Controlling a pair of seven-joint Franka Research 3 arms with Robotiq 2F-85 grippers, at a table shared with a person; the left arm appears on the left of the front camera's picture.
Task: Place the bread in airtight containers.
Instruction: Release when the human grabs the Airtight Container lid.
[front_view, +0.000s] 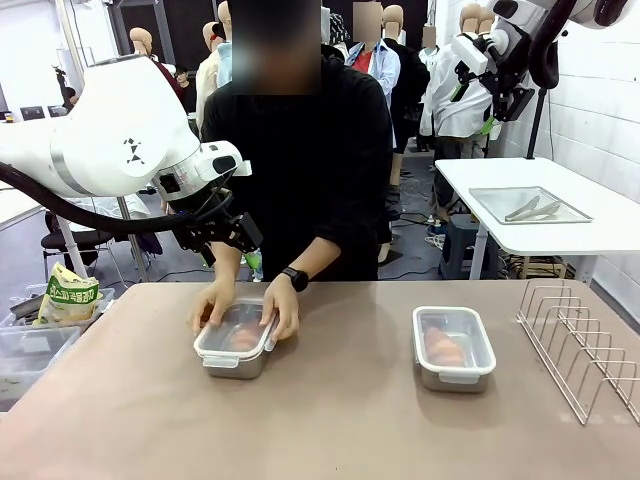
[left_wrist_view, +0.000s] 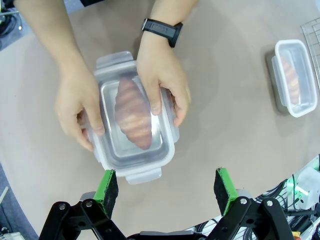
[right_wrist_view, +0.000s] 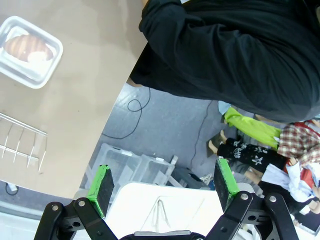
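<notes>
Front view first: lidding stage, by the look of it. Two airtight containers on the table, the near-left tin (front_view: 236, 342) under both of the person's hands (front_view: 281, 308), lid (front_view: 238, 330) being pressed down, a croissant (front_view: 243, 337) showing through the clear plastic. Right-hand tin (front_view: 454, 348) standing well apart, lid on, its own croissant (front_view: 444, 348) inside, just short of the wire rack (front_view: 585, 345). Left gripper (front_view: 243, 232) hanging above and in front of the person's hands, apart from the tin, jaws spread and holding nothing. Right arm raised high at the top right, well clear of the table.

Left wrist view now: looking straight down between the green pads (left_wrist_view: 107, 186), jaws wide, nothing between them. Left tin (left_wrist_view: 131, 118) right below, the croissant (left_wrist_view: 134, 113) lying lengthwise inside, the person's fingers (left_wrist_view: 163, 74) clamped on both long sides of the lid. Second tin (left_wrist_view: 295, 78) off at the far right edge, closed.

Right wrist view: right gripper (right_wrist_view: 163, 183) wide open too, empty, pointing past the table edge toward the floor and the person's dark sleeve (right_wrist_view: 235, 50). Closed tin (right_wrist_view: 29, 50) up in the top-left corner, far from the pads, rack beside it.

Judgement: both breads boxed, only the latching of the left lid remaining. Next move probably calls for waiting clear of the hands.
</notes>
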